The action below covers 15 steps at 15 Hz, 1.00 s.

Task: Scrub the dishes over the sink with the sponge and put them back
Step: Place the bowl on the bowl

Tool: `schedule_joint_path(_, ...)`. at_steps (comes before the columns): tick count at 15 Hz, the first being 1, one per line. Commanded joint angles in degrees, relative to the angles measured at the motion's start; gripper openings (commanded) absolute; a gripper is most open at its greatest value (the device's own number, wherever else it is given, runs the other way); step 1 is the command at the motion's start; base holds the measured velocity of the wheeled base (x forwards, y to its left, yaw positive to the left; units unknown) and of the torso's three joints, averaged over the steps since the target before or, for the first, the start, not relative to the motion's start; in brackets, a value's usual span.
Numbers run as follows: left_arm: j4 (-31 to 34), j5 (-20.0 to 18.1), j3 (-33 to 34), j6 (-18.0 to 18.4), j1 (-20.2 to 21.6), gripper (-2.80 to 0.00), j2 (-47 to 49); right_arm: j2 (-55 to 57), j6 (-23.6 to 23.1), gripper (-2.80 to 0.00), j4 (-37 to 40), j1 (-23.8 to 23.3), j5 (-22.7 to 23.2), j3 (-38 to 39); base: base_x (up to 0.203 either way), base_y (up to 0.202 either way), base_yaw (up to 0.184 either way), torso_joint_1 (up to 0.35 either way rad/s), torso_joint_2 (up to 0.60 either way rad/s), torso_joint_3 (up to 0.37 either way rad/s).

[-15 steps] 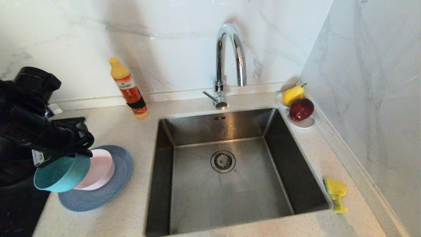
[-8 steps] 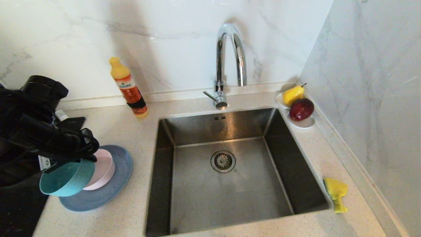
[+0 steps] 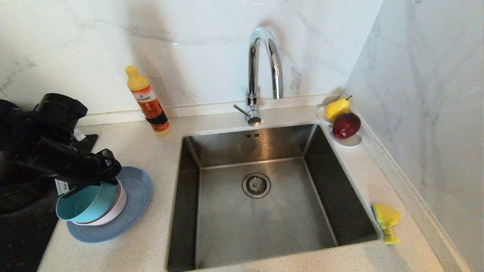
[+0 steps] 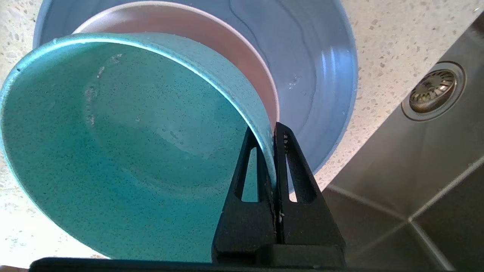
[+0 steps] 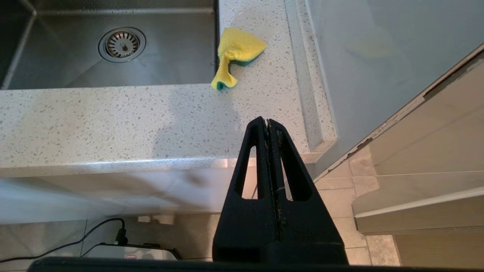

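My left gripper (image 3: 109,179) is shut on the rim of the teal bowl (image 3: 85,204), one finger inside the wall and one outside, as the left wrist view shows (image 4: 273,130). The teal bowl (image 4: 113,151) tilts low over the pale pink bowl (image 3: 115,210), which sits on the blue-grey plate (image 3: 134,200) left of the sink (image 3: 264,230). Whether the two bowls touch is unclear. The yellow sponge (image 3: 385,219) lies crumpled on the counter at the sink's right front corner. My right gripper (image 5: 267,121) is shut and empty, parked below the counter's front edge, short of the sponge (image 5: 236,51).
A curved chrome tap (image 3: 261,68) stands behind the basin, with the drain strainer (image 3: 256,185) at its middle. An orange soap bottle (image 3: 147,102) leans by the back wall. A white dish (image 3: 349,142) with a pear and an apple sits at the back right. A black hob (image 3: 19,245) lies at the left front.
My left gripper has carried the teal bowl rightward and down, from beside the pink bowl to over it. The right arm has not moved.
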Motion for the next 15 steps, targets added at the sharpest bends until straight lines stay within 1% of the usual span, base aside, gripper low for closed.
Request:
schedule_joint_path(1, 0.1, 0.1, -0.1, -0.2, 0.0, -2.80, 1.0, 0.1, 0.0, -2.80, 0.1, 0.0, 0.0, 0.0, 0.000, 0.000, 0.000, 0.000, 0.00, 0.000)
schedule_joint_path(5, -0.3, 0.2, -1.8, -0.2, 0.1, -2.80, 1.5, 0.1, 0.0, -2.80, 0.1, 0.0, 0.0, 0.0, 0.000, 0.000, 0.000, 0.000, 0.00, 0.000)
schedule_joint_path(8, -2.4, 1.6, -1.5, -0.2, 0.2, -2.80, 1.7, 0.1, 0.0, -2.80, 0.1, 0.0, 0.0, 0.0, 0.000, 0.000, 0.000, 0.000, 0.00, 0.000)
schedule_joint_path(11, -2.5, 1.9, -1.0, -0.1, 0.3, -2.80, 1.7, 0.1, 0.0, -2.80, 0.1, 0.0, 0.0, 0.0, 0.000, 0.000, 0.000, 0.000, 0.00, 0.000)
schedule_joint_path(12, -2.5, 2.0, -0.9, -0.1, 0.3, 0.00, 1.8, 0.1, 0.0, -2.80, 0.1, 0.0, 0.0, 0.0, 0.000, 0.000, 0.000, 0.000, 0.00, 0.000)
schedule_joint_path(15, -2.5, 1.9, -1.1, -0.1, 0.3, 0.00, 2.0, 0.1, 0.0, -2.80, 0.1, 0.0, 0.0, 0.0, 0.000, 0.000, 0.000, 0.000, 0.00, 0.000)
